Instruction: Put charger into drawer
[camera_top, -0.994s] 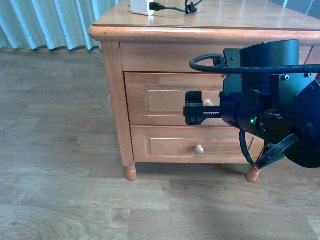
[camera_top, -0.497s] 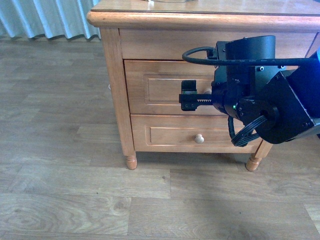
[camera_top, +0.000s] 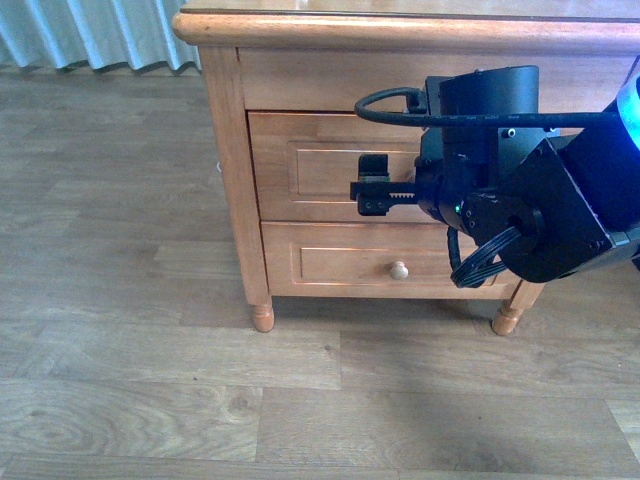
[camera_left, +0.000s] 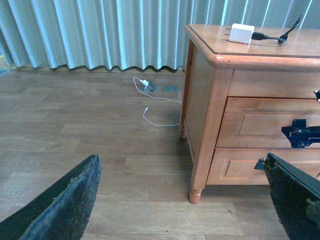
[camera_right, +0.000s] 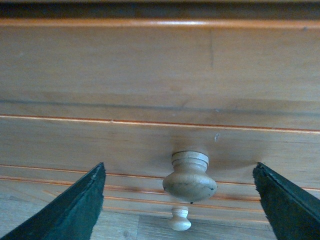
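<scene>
Drawer (camera_top: 310, 180): rigid wood, closed; pull by its 1 knob (camera_right: 190, 179).
Right claw (camera_top: 375, 186): released, straddling knob.
Charger (camera_left: 241, 34): likely light, hard block, limp cable; grip block.
Left claw (camera_left: 180, 200): released, empty.

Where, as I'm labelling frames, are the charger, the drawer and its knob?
charger (camera_left: 241, 34), left wrist view, white block's side.
drawer (camera_top: 320, 172), front view, recessed panel.
knob (camera_right: 190, 182), right wrist view, rounded head.
</scene>
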